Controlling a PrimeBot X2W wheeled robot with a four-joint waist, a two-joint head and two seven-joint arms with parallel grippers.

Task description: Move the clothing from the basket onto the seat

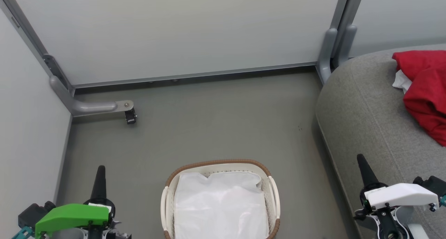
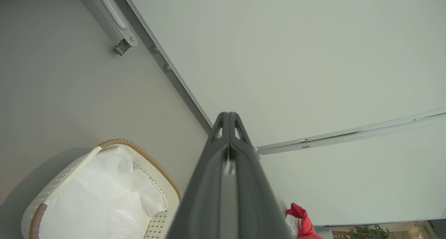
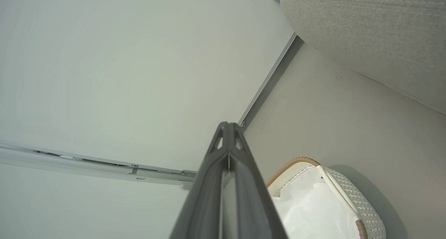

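The red clothing (image 1: 427, 89) with a bit of white lies on the grey seat (image 1: 366, 103) at the right; a red corner of the clothing (image 2: 301, 220) peeks past my left fingers. The white basket (image 1: 220, 166) with its brown rim stands on the floor at bottom centre, and inside it I see just a white liner sheet (image 1: 219, 207). My left gripper (image 1: 100, 171) is shut and empty at the lower left, left of the basket (image 2: 87, 162). At the lower right my right gripper (image 1: 360, 160) is shut and empty over the seat's front edge, right of the basket (image 3: 348, 190).
Pale partition walls (image 1: 174, 33) close off the back and left. A grey metal foot with a caster (image 1: 130, 116) sticks out onto the floor at the back left. Another grey post (image 1: 327, 51) stands beside the seat's far corner. Grey floor (image 1: 216, 124) lies between basket and wall.
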